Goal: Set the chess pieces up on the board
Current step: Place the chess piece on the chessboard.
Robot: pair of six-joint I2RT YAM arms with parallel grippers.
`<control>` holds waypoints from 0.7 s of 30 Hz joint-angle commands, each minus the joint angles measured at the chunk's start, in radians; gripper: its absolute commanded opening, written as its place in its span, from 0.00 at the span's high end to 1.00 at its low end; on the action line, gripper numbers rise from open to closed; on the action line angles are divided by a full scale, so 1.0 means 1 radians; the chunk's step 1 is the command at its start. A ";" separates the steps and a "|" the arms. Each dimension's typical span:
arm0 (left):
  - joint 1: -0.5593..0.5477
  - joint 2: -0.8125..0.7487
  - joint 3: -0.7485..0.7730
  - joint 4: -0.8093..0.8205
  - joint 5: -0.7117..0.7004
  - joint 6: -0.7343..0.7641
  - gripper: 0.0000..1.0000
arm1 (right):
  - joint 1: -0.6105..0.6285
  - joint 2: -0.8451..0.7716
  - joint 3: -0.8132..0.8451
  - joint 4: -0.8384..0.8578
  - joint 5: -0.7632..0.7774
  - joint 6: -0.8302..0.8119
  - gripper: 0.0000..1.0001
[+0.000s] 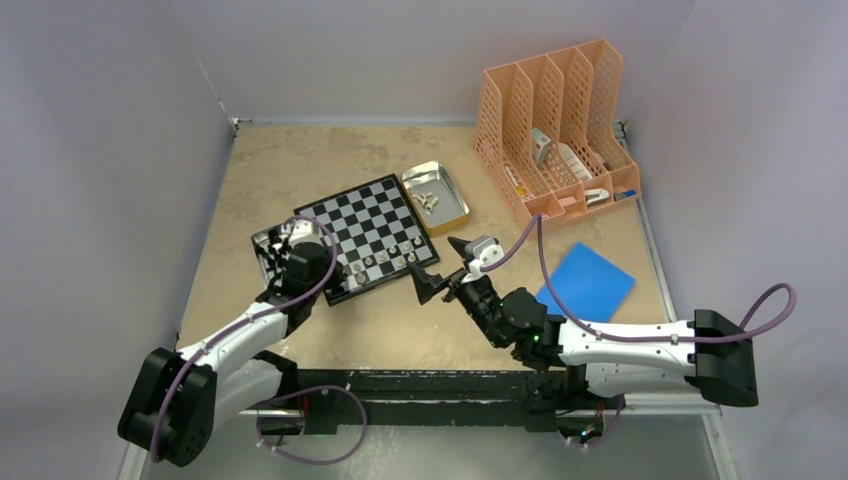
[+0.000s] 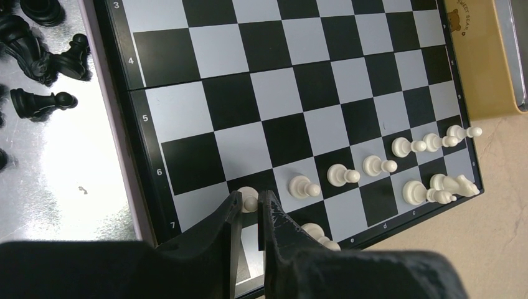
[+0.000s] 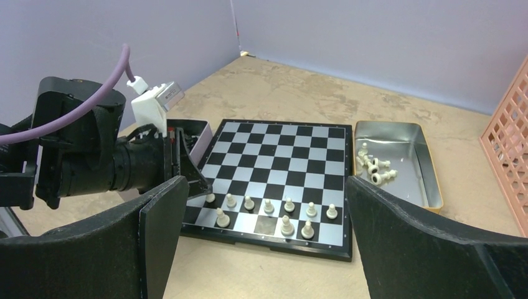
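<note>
The left pincer (image 2: 250,195), pinching a pale pawn (image 2: 249,200), should centre it upright on the board (image 2: 299,81), then lift straight; the right pincer (image 3: 266,185) hangs spread.

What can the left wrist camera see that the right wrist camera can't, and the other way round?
Only the left wrist: black pieces lying on a shiny tray.
Only the right wrist: loose pale pieces in a second tray, the left arm from outside, and a pink rack.
Both: the board, its row of pale pawns, and the left pincer closed round the end pawn.
</note>
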State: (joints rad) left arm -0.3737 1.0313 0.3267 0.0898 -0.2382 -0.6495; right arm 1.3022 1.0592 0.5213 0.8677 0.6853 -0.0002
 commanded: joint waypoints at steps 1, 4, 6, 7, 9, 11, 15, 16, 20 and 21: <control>-0.003 0.000 -0.007 0.061 0.014 0.019 0.84 | 0.003 -0.031 0.032 0.039 0.003 -0.022 0.01; -0.005 0.004 -0.004 0.059 0.016 0.020 0.84 | 0.003 -0.033 0.032 0.040 0.004 -0.021 0.01; -0.005 0.002 -0.005 0.061 0.018 0.019 0.83 | 0.003 -0.030 0.032 0.041 0.003 -0.024 0.01; -0.005 0.001 -0.006 0.062 0.021 0.019 0.82 | 0.003 -0.029 0.032 0.038 0.003 -0.022 0.01; -0.004 0.001 -0.008 0.064 0.025 0.020 0.82 | 0.003 -0.027 0.034 0.037 0.003 -0.022 0.01; -0.005 0.005 -0.009 0.067 0.026 0.020 0.82 | 0.003 -0.027 0.033 0.039 0.003 -0.022 0.01; -0.005 0.012 -0.006 0.073 0.028 0.023 0.82 | 0.003 -0.027 0.035 0.037 0.004 -0.023 0.01; -0.005 0.014 -0.006 0.074 0.029 0.025 0.82 | 0.003 -0.028 0.034 0.037 0.005 -0.023 0.01; -0.004 0.022 -0.001 0.075 0.032 0.027 0.82 | 0.003 -0.031 0.034 0.037 0.007 -0.023 0.01; -0.004 0.022 0.000 0.073 0.034 0.027 0.82 | 0.003 -0.032 0.034 0.036 0.008 -0.024 0.01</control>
State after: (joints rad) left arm -0.3740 1.0500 0.3267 0.1120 -0.2150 -0.6422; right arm 1.3022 1.0504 0.5213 0.8654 0.6857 -0.0113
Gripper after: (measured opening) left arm 0.183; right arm 0.987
